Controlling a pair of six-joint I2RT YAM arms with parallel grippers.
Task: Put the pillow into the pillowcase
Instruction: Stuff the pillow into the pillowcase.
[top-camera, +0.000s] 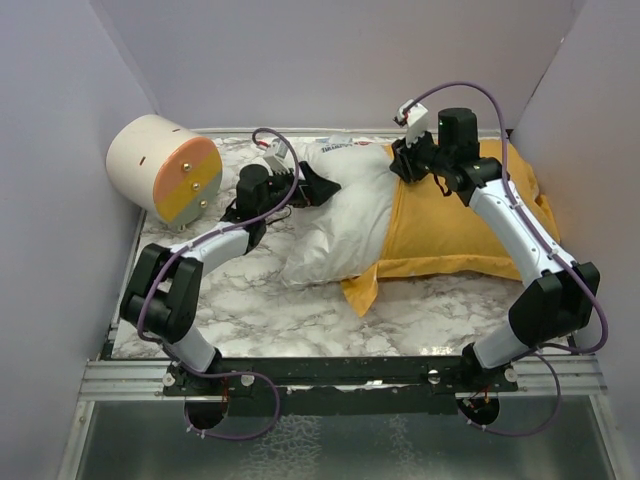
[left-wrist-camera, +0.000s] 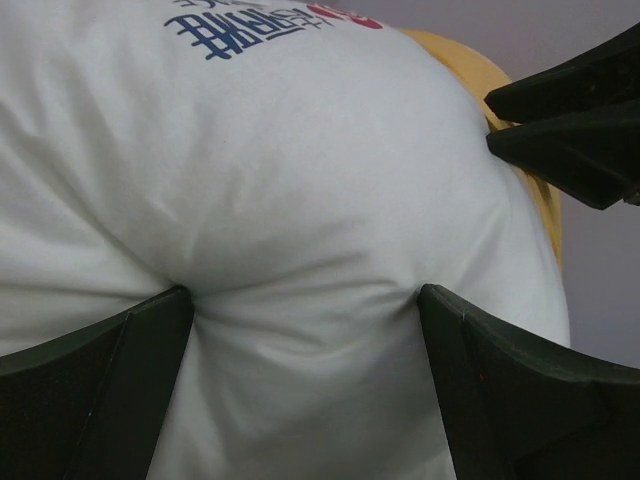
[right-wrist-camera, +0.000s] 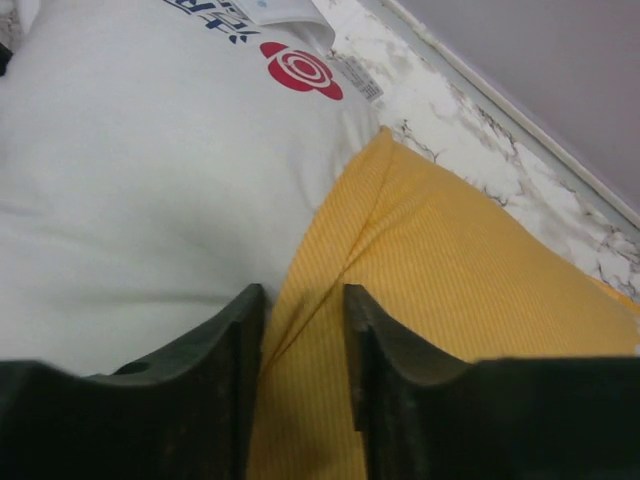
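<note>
The white pillow (top-camera: 335, 220) lies across the marble table, its right part inside the orange-yellow pillowcase (top-camera: 450, 225). My left gripper (top-camera: 312, 185) is open wide against the pillow's left end. In the left wrist view the pillow (left-wrist-camera: 300, 150) bulges between the spread jaws of that gripper (left-wrist-camera: 305, 295). My right gripper (top-camera: 400, 165) sits at the case's mouth on the far side. In the right wrist view its jaws (right-wrist-camera: 302, 292) stand narrowed but apart, straddling a fold of the pillowcase (right-wrist-camera: 450, 300) beside the pillow (right-wrist-camera: 130, 170). The red-and-blue label (right-wrist-camera: 300, 68) shows at the pillow's edge.
A cream-and-orange cylinder (top-camera: 165, 168) lies at the back left corner. Grey walls close in the table (top-camera: 300, 310) on three sides. A metal rail (top-camera: 340, 372) with both arm bases runs along the near edge.
</note>
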